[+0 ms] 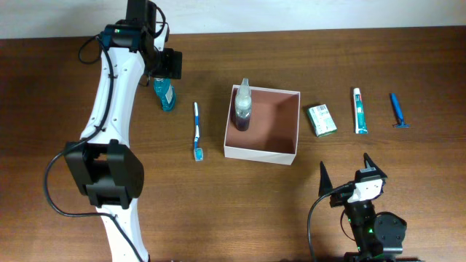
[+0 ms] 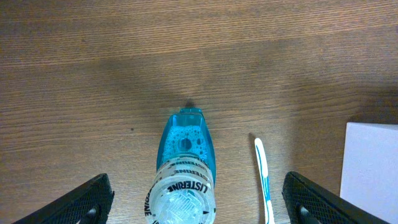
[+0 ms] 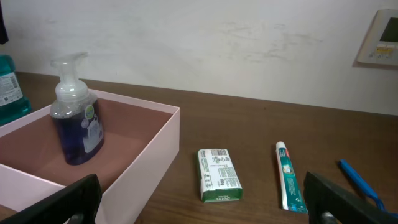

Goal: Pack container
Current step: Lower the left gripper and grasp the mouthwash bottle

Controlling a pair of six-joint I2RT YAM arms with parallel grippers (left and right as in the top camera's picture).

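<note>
the container point(image 1: 259, 154) is seen in the middle of the overhead frame, square to the table point(image 1: 240, 211), its white walls free on all four sides. a pump bottle point(image 1: 242, 108) is stood upright in its upper left corner, close against the walls; the remainder of the reddish-brown floor is left uncovered. a toothbrush point(image 1: 196, 131) is laid lengthwise to the left of the container, near its left wall but apart from it. a green-and-white carton point(image 1: 321, 120) is set just right of the container with a narrow strip of wood between them, and a toothpaste tube point(image 1: 360, 110) and a blue razor point(image 1: 397, 110) are ranged further right, each apart from the next. a broad band of bare table is left open below the container, across the lower middle of the frame.

the left arm point(image 1: 109, 94) is stretched from the lower left up to the upper left of the overhead frame, its wrist turned down over a blue mouthwash bottle point(image 2: 183, 158). the left pincer point(image 2: 196, 186) is spread wide, one of its fingers point(image 2: 81, 202) being seen at each lower corner of the left wrist frame, with the bottle between them and touched by neither.

the right arm point(image 1: 375, 229) is folded low in the lower right of the overhead frame. the right pincer point(image 1: 345, 166) is held wide and grips nothing, pointed up-frame towards the carton and the tube.
</note>
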